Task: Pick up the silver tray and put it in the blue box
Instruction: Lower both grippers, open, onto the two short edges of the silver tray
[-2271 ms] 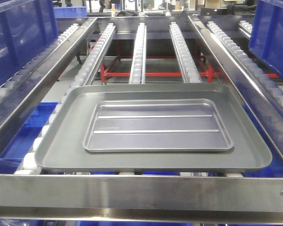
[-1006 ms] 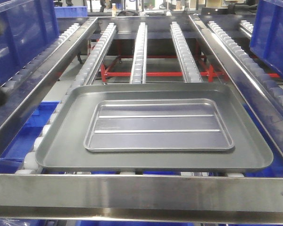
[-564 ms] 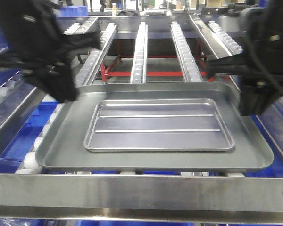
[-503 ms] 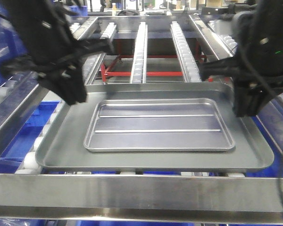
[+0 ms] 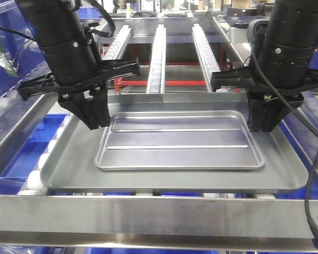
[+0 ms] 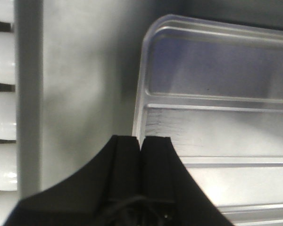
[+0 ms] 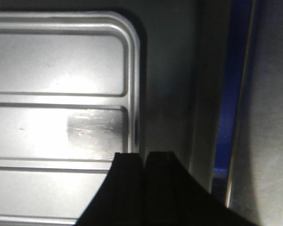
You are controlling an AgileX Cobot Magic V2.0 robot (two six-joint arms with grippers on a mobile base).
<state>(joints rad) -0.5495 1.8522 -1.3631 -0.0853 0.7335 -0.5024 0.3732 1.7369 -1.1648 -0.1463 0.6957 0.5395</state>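
The silver tray [image 5: 180,145] with two long ridges lies flat inside a larger dull grey tray [image 5: 69,159] on the roller conveyor. My left gripper [image 5: 98,123] hangs over the silver tray's left rim near its far corner, fingers pressed together. The left wrist view has that gripper [image 6: 141,137] right above the rim line of the silver tray [image 6: 217,94]. My right gripper [image 5: 259,127] stands over the right rim, also shut; its wrist view puts the gripper [image 7: 144,154] at the edge of the silver tray [image 7: 61,70]. A blue box [image 5: 16,79] stands at the far left.
Roller tracks [image 5: 156,53] run away behind the trays, over a red frame. A steel rail [image 5: 159,217] crosses the front. White rollers [image 6: 2,117] line the grey tray's left side. Blue bins sit below the conveyor [image 5: 37,137].
Both arms came into view from the sides and moved inward and down, from outside the grey tray to over the silver tray's left and right rims. The trays have not moved.
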